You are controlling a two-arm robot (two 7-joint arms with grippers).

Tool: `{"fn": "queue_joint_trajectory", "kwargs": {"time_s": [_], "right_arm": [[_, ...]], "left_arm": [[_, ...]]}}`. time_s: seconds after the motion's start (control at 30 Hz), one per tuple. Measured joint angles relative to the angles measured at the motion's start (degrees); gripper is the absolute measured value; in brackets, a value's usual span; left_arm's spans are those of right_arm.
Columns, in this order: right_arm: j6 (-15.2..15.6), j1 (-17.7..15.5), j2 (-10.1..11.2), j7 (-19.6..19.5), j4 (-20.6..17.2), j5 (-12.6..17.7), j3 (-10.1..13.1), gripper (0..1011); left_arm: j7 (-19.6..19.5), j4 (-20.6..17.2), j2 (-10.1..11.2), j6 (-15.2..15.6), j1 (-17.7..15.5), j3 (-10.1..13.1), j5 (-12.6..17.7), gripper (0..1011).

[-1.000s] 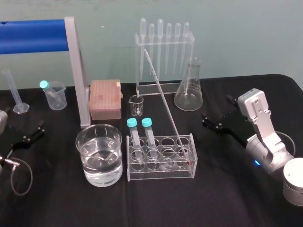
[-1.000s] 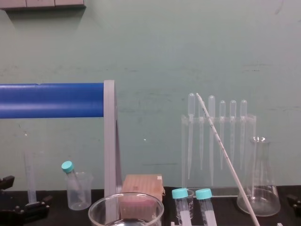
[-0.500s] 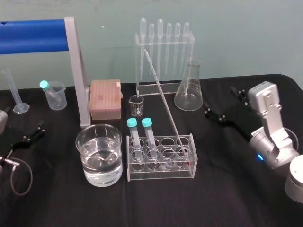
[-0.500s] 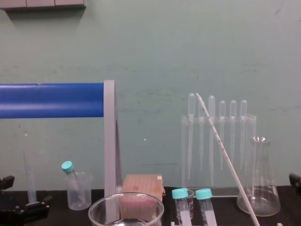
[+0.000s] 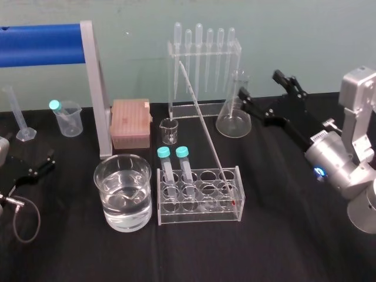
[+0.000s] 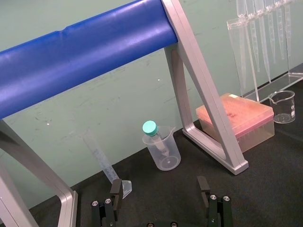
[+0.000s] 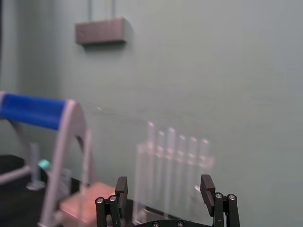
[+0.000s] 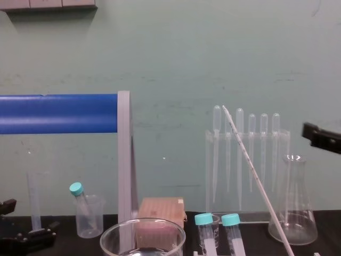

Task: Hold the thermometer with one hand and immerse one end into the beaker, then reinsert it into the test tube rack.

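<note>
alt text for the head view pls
The open right gripper hovers beside the conical flask, apart from the thermometer leaning in the test tube rack. A beaker of clear liquid stands left of the rack; the open left gripper sits at far left.

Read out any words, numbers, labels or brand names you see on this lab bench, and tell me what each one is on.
No text here can be read.
On the long thin whitish glass thermometer: fine dark graduation marks, any numbers too small to read.
On the pink rectangular tip box: a small pale patch at a top corner, too small to read.
</note>
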Motion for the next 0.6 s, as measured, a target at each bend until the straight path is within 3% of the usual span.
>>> {"fn": "queue_joint_trajectory", "kwargs": {"time_s": [0.27,0.6], "right_arm": [[2.1,3.3,-2.9,4.7,0.2,1.7,-1.4,1000],[5.8,4.7,-6.4,5.4,0.2,1.4,-2.7,1000]], "left_arm": [[0.0,0.0,0.0,0.0,0.0,0.0,0.0,1008],[0.0,0.0,0.0,0.0,0.0,0.0,0.0,1008]]}}
